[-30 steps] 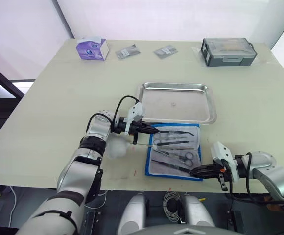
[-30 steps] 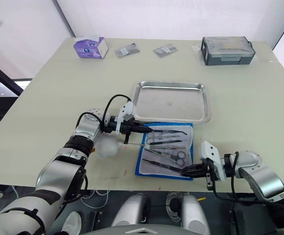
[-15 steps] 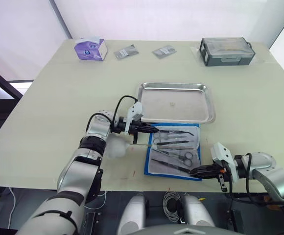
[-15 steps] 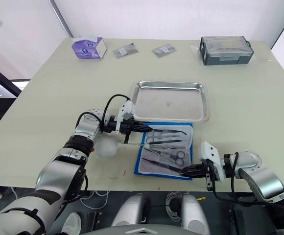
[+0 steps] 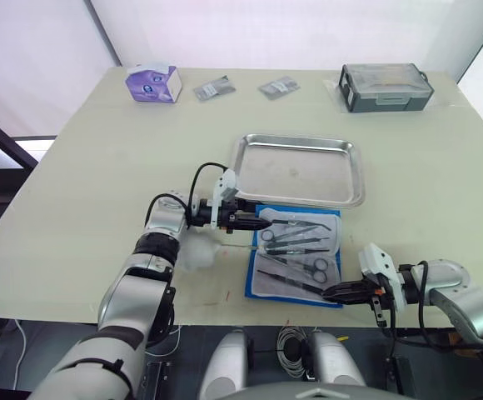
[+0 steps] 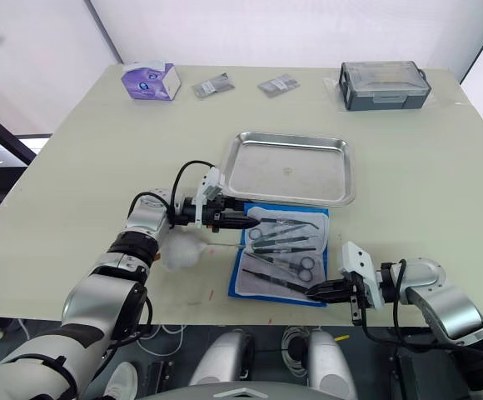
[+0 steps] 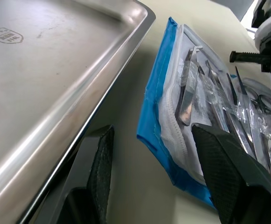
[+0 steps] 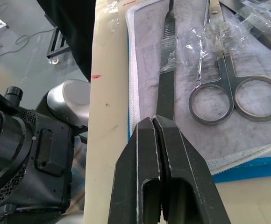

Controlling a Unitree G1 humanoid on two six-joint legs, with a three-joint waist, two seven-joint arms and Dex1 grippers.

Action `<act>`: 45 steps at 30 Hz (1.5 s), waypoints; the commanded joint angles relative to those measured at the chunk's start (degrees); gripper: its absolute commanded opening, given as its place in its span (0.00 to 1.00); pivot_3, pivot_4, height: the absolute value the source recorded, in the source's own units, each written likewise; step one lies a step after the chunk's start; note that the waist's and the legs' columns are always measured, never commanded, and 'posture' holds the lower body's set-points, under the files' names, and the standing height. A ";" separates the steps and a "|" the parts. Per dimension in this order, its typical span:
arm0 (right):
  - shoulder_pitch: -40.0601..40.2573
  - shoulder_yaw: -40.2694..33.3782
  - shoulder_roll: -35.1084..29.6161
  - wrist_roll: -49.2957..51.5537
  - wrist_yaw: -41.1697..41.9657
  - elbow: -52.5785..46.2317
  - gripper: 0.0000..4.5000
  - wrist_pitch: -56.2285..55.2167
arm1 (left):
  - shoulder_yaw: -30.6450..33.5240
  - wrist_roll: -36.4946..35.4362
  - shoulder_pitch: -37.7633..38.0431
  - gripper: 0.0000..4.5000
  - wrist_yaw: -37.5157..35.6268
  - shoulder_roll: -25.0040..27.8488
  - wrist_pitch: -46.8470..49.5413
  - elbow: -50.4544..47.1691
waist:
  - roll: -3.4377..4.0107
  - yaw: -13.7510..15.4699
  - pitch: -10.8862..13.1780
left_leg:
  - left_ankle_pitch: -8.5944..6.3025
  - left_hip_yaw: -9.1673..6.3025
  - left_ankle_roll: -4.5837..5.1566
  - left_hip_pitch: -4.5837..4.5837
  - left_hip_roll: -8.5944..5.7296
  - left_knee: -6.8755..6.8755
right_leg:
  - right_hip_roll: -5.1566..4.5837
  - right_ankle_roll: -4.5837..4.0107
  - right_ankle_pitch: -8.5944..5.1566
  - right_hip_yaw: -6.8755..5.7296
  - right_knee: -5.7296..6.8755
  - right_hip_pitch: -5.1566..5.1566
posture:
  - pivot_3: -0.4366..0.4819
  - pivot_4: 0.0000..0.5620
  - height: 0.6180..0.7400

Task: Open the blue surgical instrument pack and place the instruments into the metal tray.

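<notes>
The blue surgical instrument pack point(image 5: 268, 280) lies open on the table just in front of the metal tray point(image 5: 308, 175), its whitish inner layer up. Several instruments point(image 5: 298, 244) lie on it: scissors with ring handles point(image 8: 236, 95), forceps and tweezers point(image 7: 186, 91). My left gripper point(image 5: 262, 223) is open at the pack's far left corner, beside the tray's rim point(image 7: 103, 84), and its fingers point(image 7: 100, 168) hold nothing. At the pack's near right corner my right gripper point(image 8: 154, 122) is shut, its tips at the end of a flat-handled tool point(image 8: 166, 74).
A crumpled white wad point(image 5: 198, 250) lies by my left forearm. Along the far edge of the table stand a purple tissue box point(image 5: 153, 83), two grey sachets point(image 5: 215, 87) point(image 5: 280, 87) and a grey lidded box point(image 5: 387, 87). The table's front edge runs just in front of my right gripper.
My left gripper's fingers have come apart at the pack's far left corner. The right gripper has stayed shut in the same place.
</notes>
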 commanded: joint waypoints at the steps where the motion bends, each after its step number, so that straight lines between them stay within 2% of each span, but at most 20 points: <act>1: 0.98 -0.49 -0.77 -0.58 -0.11 -0.03 0.00 0.09 | 0.81 -0.18 1.16 0.62 -0.05 1.44 0.56 -1.04 | -0.01 -0.01 0.00 | 0.00 0.00 0.00 0.00 0.00 0.00 | 0.00 0.00 0.00 0.00 0.00 0.00 | 0.48 0.27 1.00; 9: 1.44 -0.90 -0.67 -0.21 -0.45 -0.35 0.00 -0.11 | 2.56 -3.37 3.90 0.62 -1.88 3.92 6.19 -8.36 | -0.01 -0.10 0.01 | 0.00 -0.01 0.00 -0.01 0.01 -0.01 | 0.01 0.00 0.00 0.01 0.00 -0.02 | 0.48 0.27 1.00; 15: 1.75 -1.42 -0.81 0.37 -0.33 -1.13 0.00 0.27 | 3.76 -6.94 7.97 0.62 -3.08 7.27 11.23 -18.15 | -0.03 0.02 0.02 | 0.00 -0.03 0.00 -0.04 0.02 -0.01 | -0.01 0.00 0.00 0.00 -0.01 -0.03 | 0.48 0.27 1.00; 21: 2.25 -4.44 0.16 2.57 -1.52 -3.18 0.00 -0.45 | 5.35 -10.80 13.86 0.62 -5.08 10.55 10.26 -28.51 | -0.02 0.03 0.03 | 0.00 -0.13 -0.01 -0.05 0.04 -0.01 | -0.03 0.00 0.00 0.02 -0.01 -0.05 | 0.48 0.27 1.00; 30: 4.28 -9.44 -2.14 7.43 -0.91 -7.89 0.00 1.30 | 8.52 -16.33 19.89 0.62 -7.51 16.64 9.19 -39.13 | -0.02 0.09 0.06 | 0.00 -0.30 0.00 -0.07 0.06 -0.02 | -0.02 -0.01 0.00 0.01 -0.02 -0.06 | 0.48 0.27 1.00; 33: 4.83 -11.33 -2.76 9.21 -0.57 -9.27 0.16 1.53 | 9.17 -17.77 21.17 0.63 -8.35 18.53 9.28 -42.41 | -0.02 0.09 0.07 | 0.00 -0.32 0.00 -0.07 0.06 -0.02 | -0.03 -0.01 0.00 0.00 -0.03 -0.06 | 0.48 0.27 1.00; 35: 4.87 -12.73 -2.57 9.80 -0.76 -9.45 0.32 0.90 | 9.69 -19.42 21.99 0.63 -8.68 19.99 9.97 -44.79 | -0.02 0.05 0.07 | 0.00 -0.31 0.00 -0.08 0.06 -0.02 | -0.03 -0.01 0.00 0.01 -0.03 -0.06 | 0.48 0.27 1.00; 38: 4.07 -14.74 -1.88 9.29 -1.42 -8.53 0.66 -1.49 | 10.65 -21.47 23.10 0.92 -9.11 22.61 9.95 -48.11 | -0.02 0.04 0.08 | 0.00 -0.31 0.00 -0.07 0.08 -0.02 | -0.02 -0.01 0.00 0.01 -0.03 -0.06 | 0.48 0.27 1.00; 39: 3.77 -15.06 -1.62 8.77 -1.63 -8.17 0.74 -2.47 | 10.62 -22.14 23.55 0.99 -9.17 23.67 10.03 -49.24 | -0.02 0.03 0.08 | 0.00 -0.31 0.00 -0.07 0.10 -0.03 | -0.01 -0.01 0.00 0.01 -0.03 -0.06 | 0.48 0.27 1.00; 41: 3.11 -15.29 -0.81 7.70 -2.14 -7.31 0.94 -4.52 | 10.28 -23.12 24.66 1.00 -9.20 25.49 9.76 -50.92 | -0.02 -0.01 0.08 | 0.00 -0.29 0.00 -0.06 0.10 -0.03 | -0.01 -0.01 0.00 0.02 -0.03 -0.06 | 0.48 0.27 1.00; 42: 2.71 -15.18 -0.39 7.09 -2.48 -6.79 0.98 -5.58 | 10.23 -23.55 25.17 1.00 -9.21 26.11 9.67 -51.52 | -0.02 -0.03 0.08 | 0.00 -0.29 0.00 -0.06 0.11 -0.03 | -0.01 -0.01 0.00 0.02 -0.03 -0.06 | 0.48 0.27 1.00; 45: 0.85 -14.31 1.68 3.21 -4.20 -4.16 0.98 -11.12 | 10.21 -24.45 26.13 1.00 -9.20 27.11 9.59 -53.17 | 0.00 0.02 0.10 | 0.00 -0.27 0.00 -0.05 0.11 -0.04 | 0.00 -0.01 0.00 0.03 -0.03 -0.06 | 0.48 0.27 1.00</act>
